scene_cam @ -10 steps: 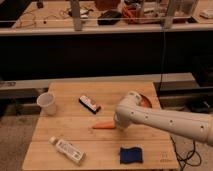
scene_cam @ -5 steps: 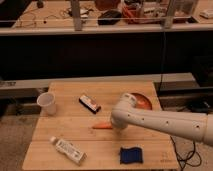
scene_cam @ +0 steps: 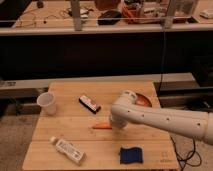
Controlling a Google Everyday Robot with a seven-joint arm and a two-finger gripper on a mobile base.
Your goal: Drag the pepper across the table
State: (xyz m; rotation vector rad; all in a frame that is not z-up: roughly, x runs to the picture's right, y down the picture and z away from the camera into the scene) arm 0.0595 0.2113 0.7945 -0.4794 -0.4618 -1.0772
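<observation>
The pepper is a small slender orange vegetable lying on the light wooden table, near its middle. My white arm reaches in from the right. The gripper is at the pepper's right end, low over the table, and the arm's wrist hides it. The orange bowl sits behind the arm at the table's right side, partly hidden.
A white cup stands at the left edge. A dark snack bar lies behind the pepper. A white bottle lies at the front left. A blue sponge lies at the front right. A counter with clutter runs behind the table.
The arm has moved a little to the left, toward the pepper. The pepper has stayed about where it was.
</observation>
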